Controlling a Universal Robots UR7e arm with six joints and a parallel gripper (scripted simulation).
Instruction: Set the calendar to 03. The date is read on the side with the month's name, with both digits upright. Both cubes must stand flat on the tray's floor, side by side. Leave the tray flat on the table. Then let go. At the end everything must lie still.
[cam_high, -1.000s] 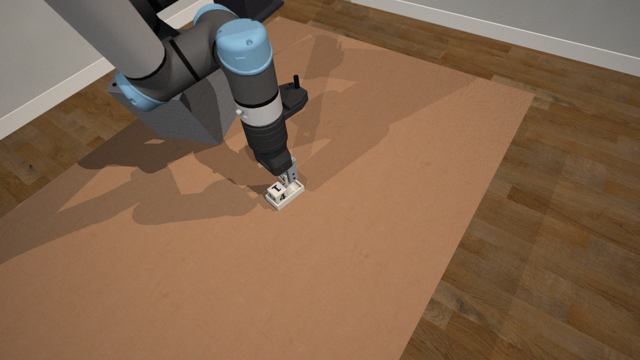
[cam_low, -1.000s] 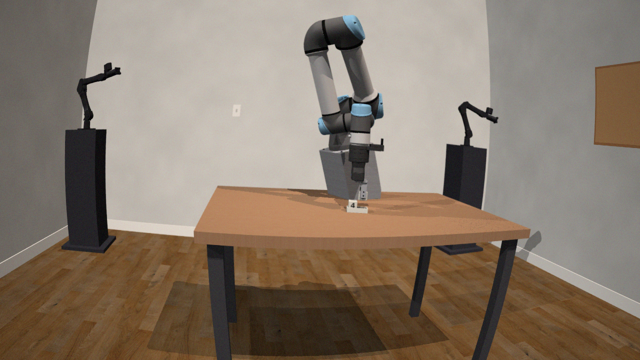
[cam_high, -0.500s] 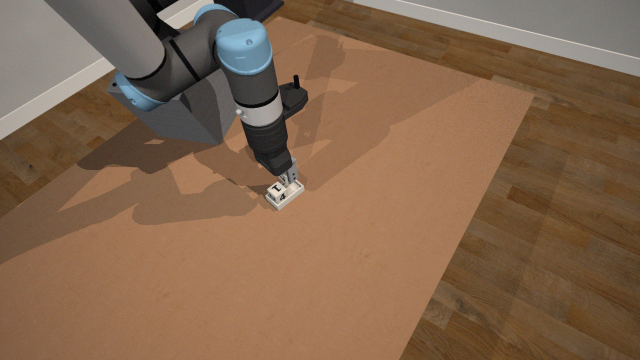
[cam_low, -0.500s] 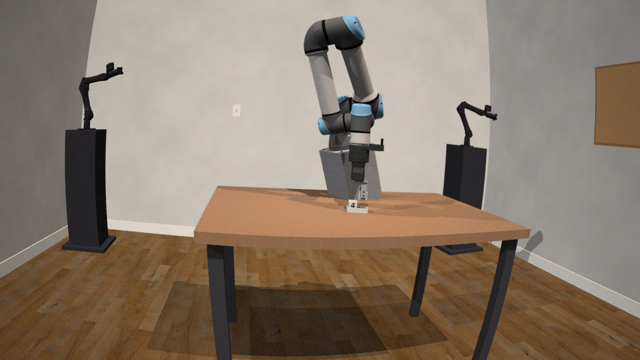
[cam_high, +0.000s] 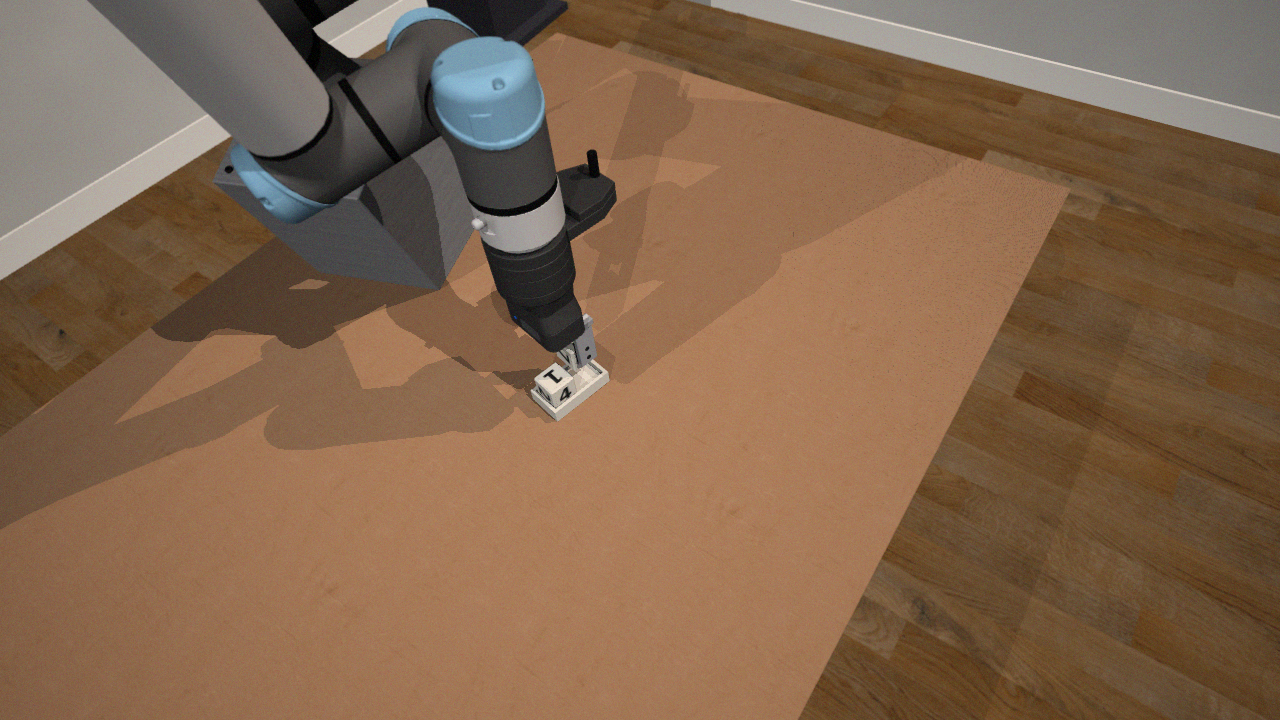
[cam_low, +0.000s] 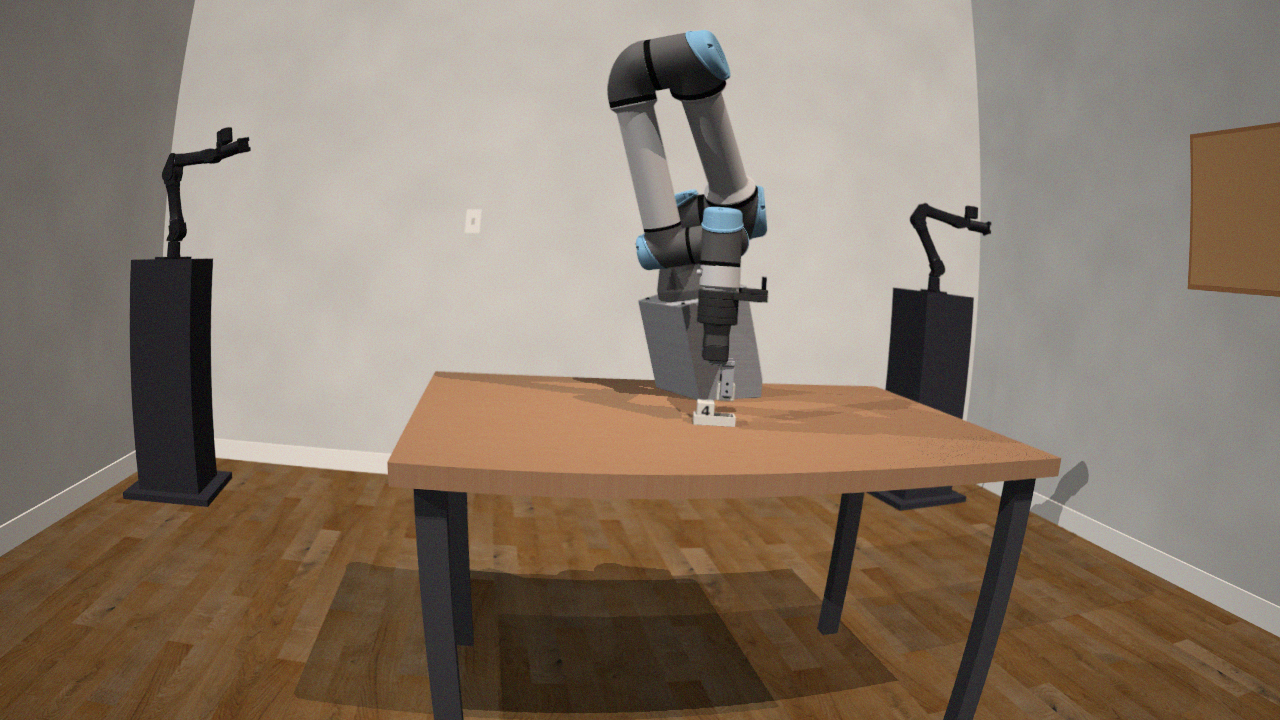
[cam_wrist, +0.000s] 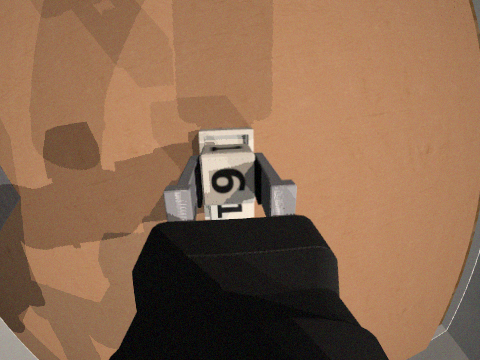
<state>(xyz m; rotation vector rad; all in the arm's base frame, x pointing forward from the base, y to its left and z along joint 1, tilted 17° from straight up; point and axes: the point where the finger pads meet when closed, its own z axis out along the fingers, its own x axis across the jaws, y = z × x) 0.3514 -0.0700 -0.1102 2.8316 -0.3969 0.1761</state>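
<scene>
On one tray (cam_high: 582, 394) (cam_low: 714, 420) (cam_wrist: 226, 132), one cube (cam_high: 554, 378) (cam_low: 705, 409) (cam_wrist: 230, 211), fingers (cam_high: 577, 356) (cam_low: 722, 392) gripping another cube (cam_wrist: 228, 175) above
</scene>
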